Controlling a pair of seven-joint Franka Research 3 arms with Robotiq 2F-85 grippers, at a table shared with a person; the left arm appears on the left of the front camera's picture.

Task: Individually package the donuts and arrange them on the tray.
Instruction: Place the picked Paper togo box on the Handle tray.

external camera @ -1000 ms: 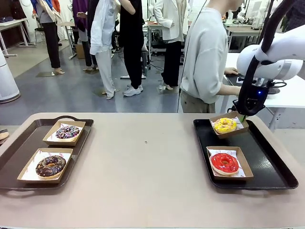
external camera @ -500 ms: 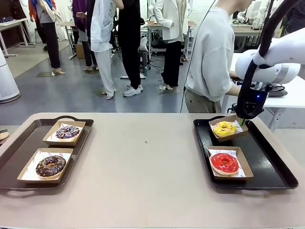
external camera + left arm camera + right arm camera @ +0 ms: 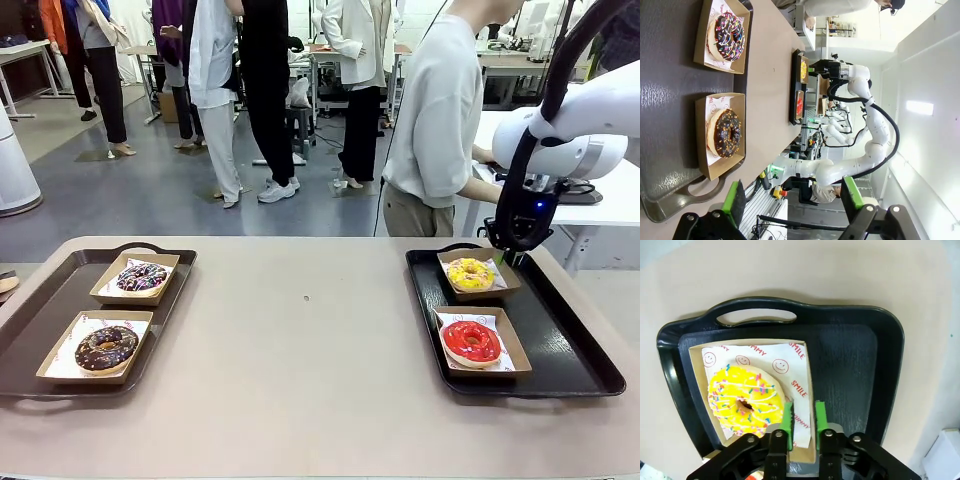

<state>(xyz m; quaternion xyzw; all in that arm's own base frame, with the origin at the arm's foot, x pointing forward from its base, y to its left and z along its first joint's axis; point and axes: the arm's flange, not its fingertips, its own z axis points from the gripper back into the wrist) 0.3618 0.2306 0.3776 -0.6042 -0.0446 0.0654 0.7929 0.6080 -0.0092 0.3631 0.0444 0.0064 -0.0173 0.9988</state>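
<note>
The worktop (image 3: 320,330) carries a black tray (image 3: 850,355) under the right fingers (image 3: 803,421). They stand wide astride the near wall of a cardboard box (image 3: 809,380) and do not pinch it. The yellow donut (image 3: 745,400) lies in that box just beside them, and the red donut (image 3: 471,341) a little farther. The left fingers (image 3: 792,197) gape wide and hold nothing. Ahead of them lie the dark chocolate donut (image 3: 725,134) and, beyond it, the sprinkled chocolate donut (image 3: 726,36).
</note>
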